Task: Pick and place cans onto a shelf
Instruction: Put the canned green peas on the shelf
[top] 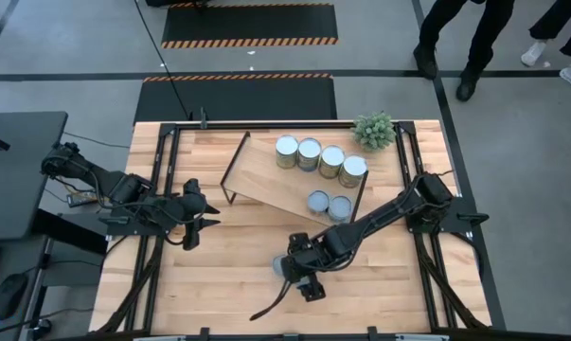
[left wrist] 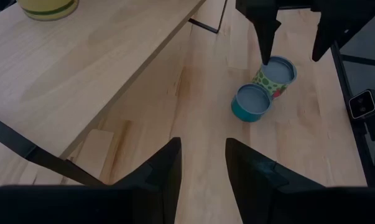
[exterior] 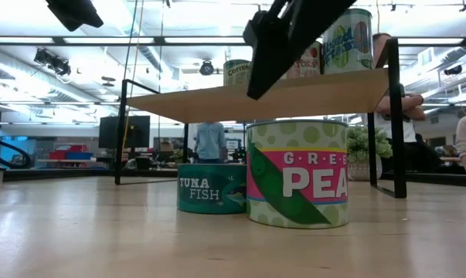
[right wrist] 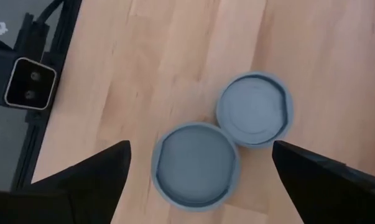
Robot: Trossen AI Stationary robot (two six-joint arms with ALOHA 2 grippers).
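High view first: your right gripper (top: 299,275) is hanging low in the lower centre of the frame, over two cans on the tabletop (top: 219,275) that its arm is mostly hiding from above. Your right wrist view is showing them plainly: the peas can (right wrist: 254,110) and the tuna can (right wrist: 195,163) are touching each other, both with blue-grey tops, and your fingers are spread wide to either side, gripping nothing. In the low view those two are standing in the middle of the frame, the tuna can (exterior: 212,188) left of the taller peas can (exterior: 297,174).

The shelf (top: 294,180) is sitting askew in the upper centre, carrying four silver-topped cans (top: 320,157) in a row along its upper edge and two blue-topped cans (top: 329,204) near its lower right edge. A potted plant (top: 374,130) is standing just past the shelf's upper right.

Your left gripper (top: 205,211) is waiting at centre left, its fingers parted and empty.
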